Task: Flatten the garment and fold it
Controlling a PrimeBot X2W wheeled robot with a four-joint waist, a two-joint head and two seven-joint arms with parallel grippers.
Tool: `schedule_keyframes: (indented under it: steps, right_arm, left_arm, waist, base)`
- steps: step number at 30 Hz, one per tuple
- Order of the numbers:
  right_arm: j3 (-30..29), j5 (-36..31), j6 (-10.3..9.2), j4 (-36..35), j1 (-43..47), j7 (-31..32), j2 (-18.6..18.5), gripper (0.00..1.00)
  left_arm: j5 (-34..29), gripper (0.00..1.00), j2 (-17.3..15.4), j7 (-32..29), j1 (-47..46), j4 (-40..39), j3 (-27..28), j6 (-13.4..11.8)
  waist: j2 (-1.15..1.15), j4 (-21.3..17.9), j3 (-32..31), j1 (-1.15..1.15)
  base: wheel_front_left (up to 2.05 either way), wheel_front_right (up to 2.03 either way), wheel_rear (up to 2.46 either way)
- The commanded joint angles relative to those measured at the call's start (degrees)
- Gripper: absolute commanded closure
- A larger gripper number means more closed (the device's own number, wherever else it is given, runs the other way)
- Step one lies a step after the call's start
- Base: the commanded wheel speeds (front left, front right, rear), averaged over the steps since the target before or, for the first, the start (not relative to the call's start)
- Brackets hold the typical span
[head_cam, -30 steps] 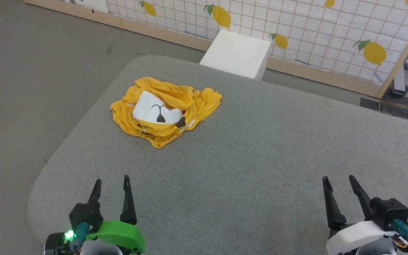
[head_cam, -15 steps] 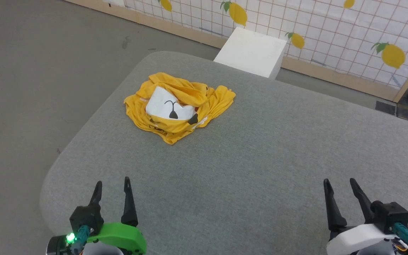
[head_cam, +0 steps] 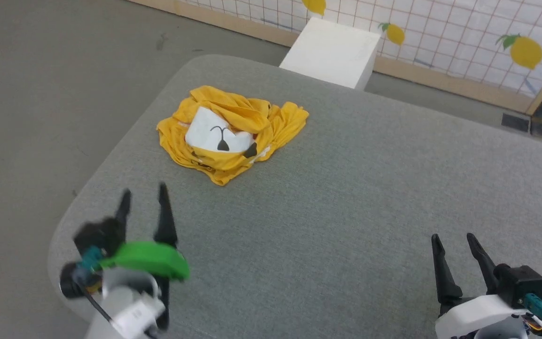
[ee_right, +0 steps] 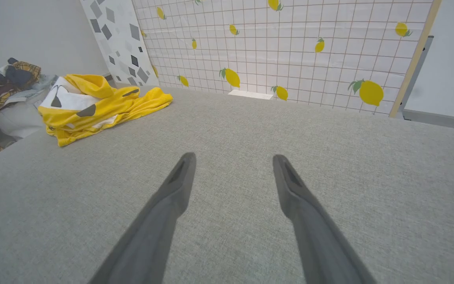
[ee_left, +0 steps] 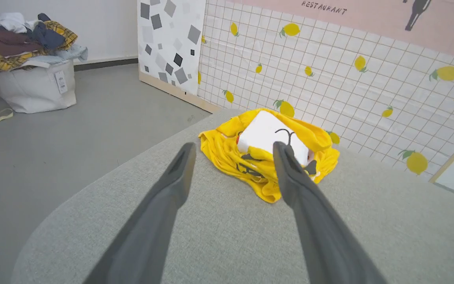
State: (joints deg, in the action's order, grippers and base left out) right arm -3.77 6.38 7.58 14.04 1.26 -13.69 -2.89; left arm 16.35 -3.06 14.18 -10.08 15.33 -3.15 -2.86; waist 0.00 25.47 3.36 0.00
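Note:
The garment [head_cam: 231, 132] is a yellow T-shirt crumpled in a heap on the far left part of the grey table [head_cam: 346, 197], with a white patch and black marks showing on top. My left gripper [head_cam: 142, 192] is open over the table's near left, a short way in front of the heap and apart from it. From the left wrist the garment [ee_left: 268, 154] lies just beyond the open left gripper [ee_left: 233, 146]. My right gripper [head_cam: 453, 237] stands open at the near right, far from the cloth. In the right wrist view the garment [ee_right: 93, 104] sits at the far left, beyond the right gripper [ee_right: 233, 157].
A white box [head_cam: 332, 52] stands on the floor just past the table's far edge. A lemon-printed grid screen [head_cam: 440, 28] runs behind it. A white bag heaped with clothes [ee_left: 26, 75] sits on the floor to the left. The table's left edge drops to grey floor [head_cam: 40, 94].
My left arm has lifted and moved forward toward the garment, its gripper still open. The right arm has stayed put. The head camera has shifted slightly.

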Motion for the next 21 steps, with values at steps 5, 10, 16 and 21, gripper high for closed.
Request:
schedule_keyframes:
  steps: [5,10,16,21]
  right_arm:
    - [-0.99,-2.43,-0.09,-2.95,-0.98,1.88,0.02,0.0]
    - [-0.92,-4.3,-0.09,-6.11,-1.78,3.99,0.02,0.0]
    - [-1.39,-5.49,-0.09,-9.47,-2.17,5.82,0.02,0.0]
    - [-2.36,-5.71,-0.09,-11.77,-1.85,6.61,0.02,0.0]
  left_arm:
    - [4.43,0.0,-0.56,-4.25,-12.43,5.7,1.73,1.96]
    - [7.22,0.0,-2.04,-11.18,-23.24,14.07,3.79,0.87]
    - [11.08,0.0,-3.71,-21.81,-31.82,22.99,6.69,-2.24]
    - [11.93,0.0,-4.87,-25.97,-34.99,26.49,7.2,-3.83]
  waist:
    - [0.0,-3.37,5.11,0.0]
    - [0.0,-7.55,9.3,0.0]
    - [0.0,-12.43,14.14,0.0]
    - [0.0,-14.81,17.87,0.0]
  base:
    - [0.0,0.0,0.0]
    - [0.0,0.0,0.0]
    - [0.0,0.0,0.0]
    - [0.0,0.0,0.0]
